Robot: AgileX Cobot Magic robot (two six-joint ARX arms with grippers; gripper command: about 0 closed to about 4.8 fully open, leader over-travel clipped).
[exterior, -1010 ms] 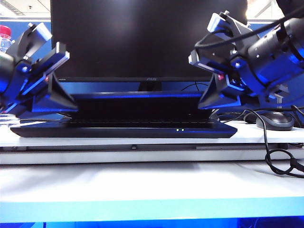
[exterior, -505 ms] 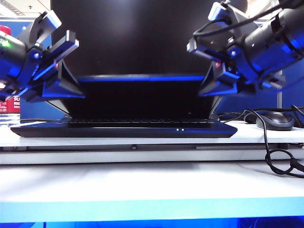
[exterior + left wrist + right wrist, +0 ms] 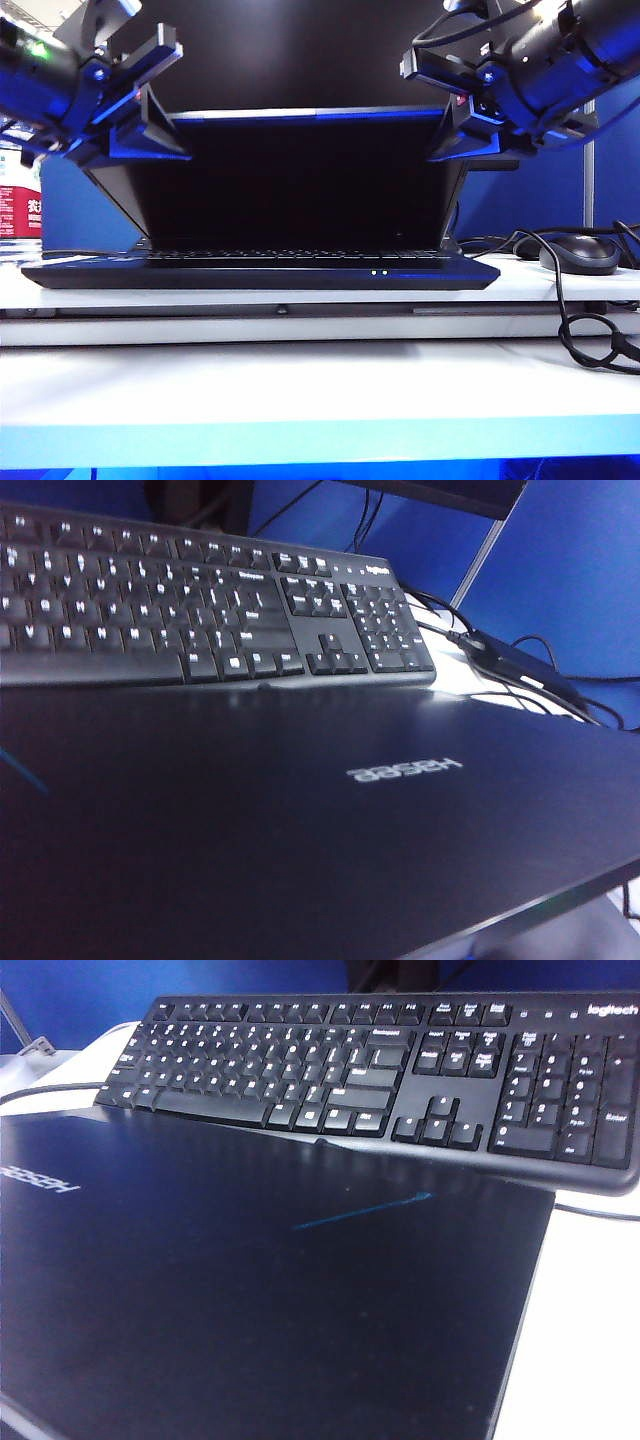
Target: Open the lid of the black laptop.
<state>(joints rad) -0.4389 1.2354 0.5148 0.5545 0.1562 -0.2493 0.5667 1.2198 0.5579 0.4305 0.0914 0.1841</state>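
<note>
The black laptop [image 3: 260, 272] sits on the white table, facing the exterior camera, with two small lights lit on its front edge. Its lid [image 3: 300, 180] stands partly raised, with the dark screen showing. My left gripper [image 3: 165, 135] is at the lid's upper left corner and my right gripper [image 3: 455, 135] at its upper right corner, each with a dark finger against the lid's top edge. In both wrist views the lid's outer face [image 3: 300, 820] [image 3: 250, 1290] fills the lower part of the frame and hides the fingers. That face carries the Hasee logo [image 3: 405, 770].
A black keyboard [image 3: 200, 600] [image 3: 380, 1070] lies just behind the laptop, and a large dark monitor [image 3: 300, 50] stands behind that. A mouse [image 3: 580, 253] and looping black cables [image 3: 590, 340] lie on the right. A power brick [image 3: 510, 665] rests beyond the keyboard.
The lid has swung up from nearly flat to well raised. Both grippers have risen with its top corners.
</note>
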